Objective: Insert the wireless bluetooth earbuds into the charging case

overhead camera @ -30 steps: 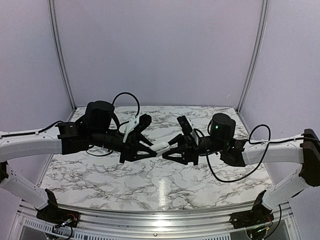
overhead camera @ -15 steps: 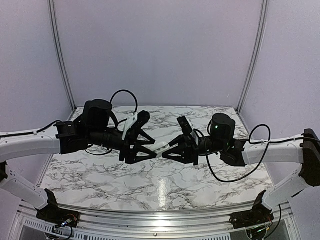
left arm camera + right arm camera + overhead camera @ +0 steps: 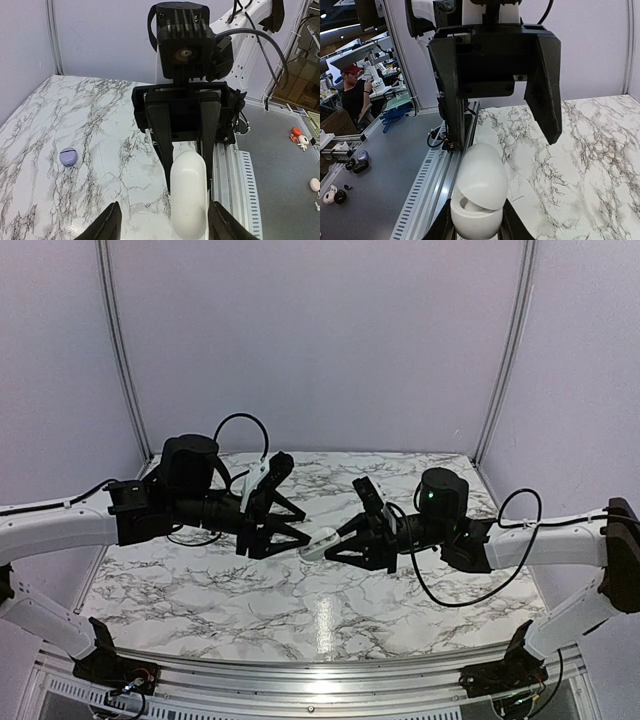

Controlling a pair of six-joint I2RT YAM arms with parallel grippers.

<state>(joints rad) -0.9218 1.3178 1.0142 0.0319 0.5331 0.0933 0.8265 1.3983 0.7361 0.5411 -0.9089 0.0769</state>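
Right fingers around white charging case midair, left fingers wide opposite.

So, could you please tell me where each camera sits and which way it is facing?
Top external: above and behind the arms, looking down at the marble table; both arms show, left gripper open, right gripper holding the white case.
Left wrist: faces the right gripper; own fingertips at the bottom edge.
Right wrist: faces the left gripper; own fingers hug the case.
Shared: all three show the case.
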